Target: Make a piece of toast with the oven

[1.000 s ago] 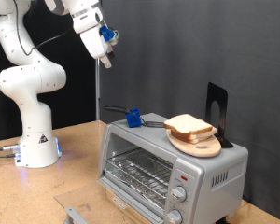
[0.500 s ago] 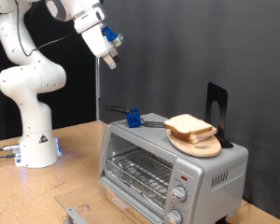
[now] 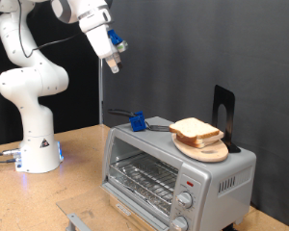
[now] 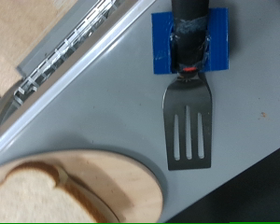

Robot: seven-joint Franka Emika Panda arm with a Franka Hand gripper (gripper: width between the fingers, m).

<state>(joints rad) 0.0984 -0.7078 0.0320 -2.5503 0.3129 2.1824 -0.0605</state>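
On top of the oven (image 3: 173, 168), toward the exterior view's right, the toast (image 3: 196, 129) sits on a stack of similar slices on a round wooden board (image 3: 204, 150); the wrist view shows one slice (image 4: 37, 191) on the board (image 4: 121, 182) at the frame's edge. Nothing holds it. Oven door looks open, hanging down at the front, with the wire rack (image 3: 144, 176) showing bare inside, no bread in it yet. Two knobs (image 3: 184, 200) sit at the front right. Just beside the board on the oven roof lies a slotted spatula (image 4: 189, 117), its handle held in a blue block (image 3: 137, 121).

Gripper (image 3: 112, 64) is high up at the exterior view's top, well above the oven and apart from everything, pointing down. Fingers hold nothing; whether they are spread or closed, cannot tell from either view. The wrist camera looks straight down at the spatula and its blue holder (image 4: 190, 39).

Step judged: early, approach phase toward the spatula, before any bread goes in. Reaching the handle calls for a long descent, fingers lined up across the handle at the blue block, clear of the board.
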